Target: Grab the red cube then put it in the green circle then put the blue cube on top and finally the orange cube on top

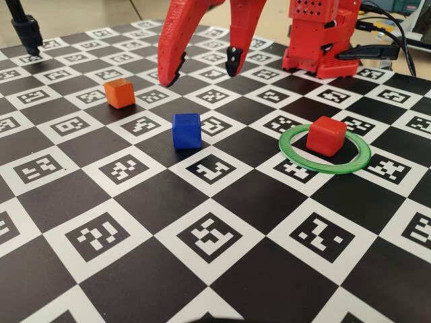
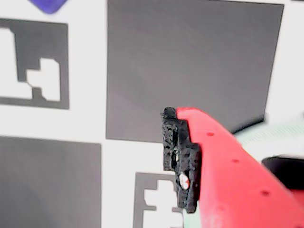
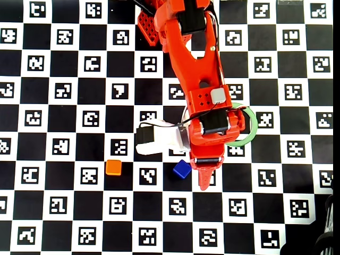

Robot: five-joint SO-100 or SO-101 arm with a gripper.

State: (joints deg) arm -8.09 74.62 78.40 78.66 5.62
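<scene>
black-and-white checkerboard squares printed with marker patterns cover the whole surface [image 1: 202, 282] i'm working over. from my fixed view, the red cube [image 1: 326, 134] sits inside the green circle [image 1: 324, 165], toward its back rim. the blue cube [image 1: 186, 130] rests on the board near the middle, well apart from the ring, and the orange cube [image 1: 119, 93] lies farther back and to the left of it. the red gripper [image 1: 201, 69] hangs above the board behind the blue cube with its jaws spread apart and nothing between them; the dark tips are clear of every cube. the arm's red base [image 1: 320, 37] stands at the back right. on my wrist view i get one red finger with its black pad [image 2: 180, 159] over a dark square, and a sliver of the blue cube [image 2: 50, 4] at the top edge. looking straight down in the overhead view, the arm [image 3: 199, 79] covers most of the green circle [image 3: 253, 130] and hides the red cube; the blue cube [image 3: 182, 169] shows just left of the jaw tip, and the orange cube [image 3: 113, 167] is well off to its left.
</scene>
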